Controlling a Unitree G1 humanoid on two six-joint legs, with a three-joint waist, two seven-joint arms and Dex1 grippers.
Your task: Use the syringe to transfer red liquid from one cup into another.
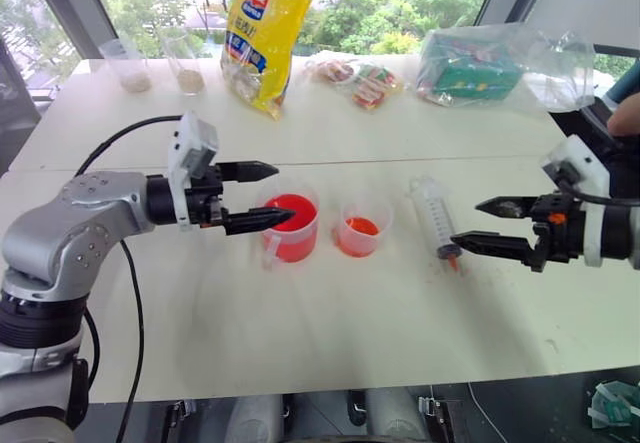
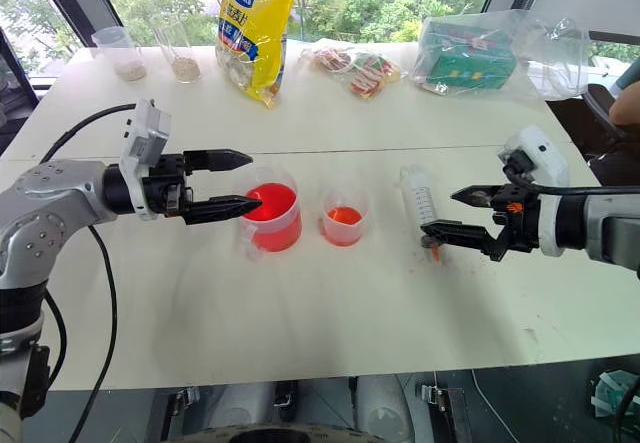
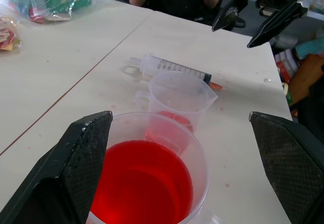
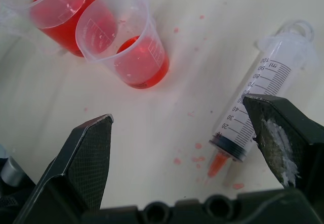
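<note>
Clear plastic, its tip tinted orange, the large graduated syringe (image 1: 436, 219) lies free mid-table on the white table (image 1: 330, 333) between the released right hand (image 1: 492, 224) and the small cup (image 1: 362, 227), beside the red-filled handled cup (image 1: 291, 225) under the released left hand (image 1: 256, 196).

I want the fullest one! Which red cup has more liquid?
The larger handled measuring cup, filled high with red; the smaller cup beside it holds only a shallow layer.

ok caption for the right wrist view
Open right hand above clear plastic syringe lying beside small clear cup of red liquid.
</note>
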